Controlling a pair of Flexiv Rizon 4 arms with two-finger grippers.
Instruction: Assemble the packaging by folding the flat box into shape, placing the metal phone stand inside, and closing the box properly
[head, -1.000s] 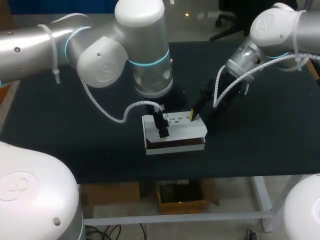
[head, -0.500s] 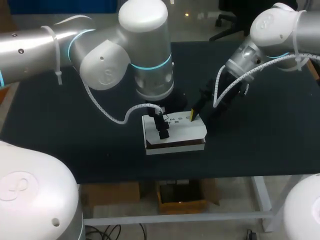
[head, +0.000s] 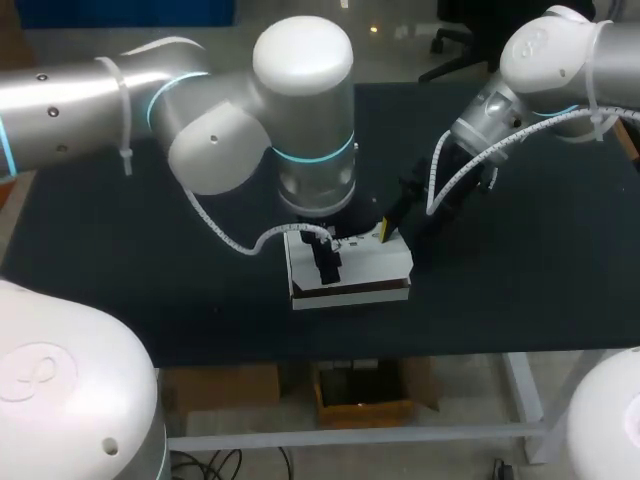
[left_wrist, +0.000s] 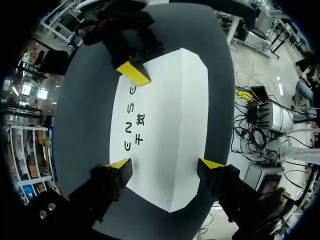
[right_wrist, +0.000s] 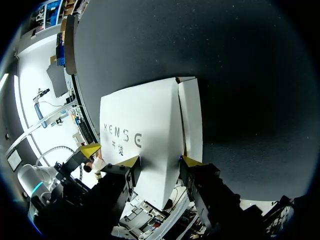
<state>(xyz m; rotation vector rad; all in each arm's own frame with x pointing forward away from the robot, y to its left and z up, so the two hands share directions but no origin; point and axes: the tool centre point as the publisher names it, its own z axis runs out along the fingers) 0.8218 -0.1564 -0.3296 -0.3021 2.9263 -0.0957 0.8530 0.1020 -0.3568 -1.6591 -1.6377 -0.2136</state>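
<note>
The white box (head: 365, 265) lies at the table's middle, its printed lid (left_wrist: 165, 120) up, with a dark slit along its front side. No phone stand shows in any view. My left gripper (head: 325, 262) hangs over the box's left part; in its wrist view this gripper (left_wrist: 165, 165) is open, its fingertips (left_wrist: 119, 164) spread across the lid's width. My right gripper (right_wrist: 160, 161) stands half open at the lid's back right corner, and one of its yellow fingertips (head: 384, 230) rests on the lid (right_wrist: 142, 130). Neither gripper holds anything.
The black table (head: 110, 260) stretches wide on both sides of the box. Its front edge runs a short way before the box. My left arm's big elbow (head: 300, 120) looms over the back of the box.
My left arm has swung a little to the right, its gripper sinking slightly over the box's left part. The right arm and the box have stayed put.
</note>
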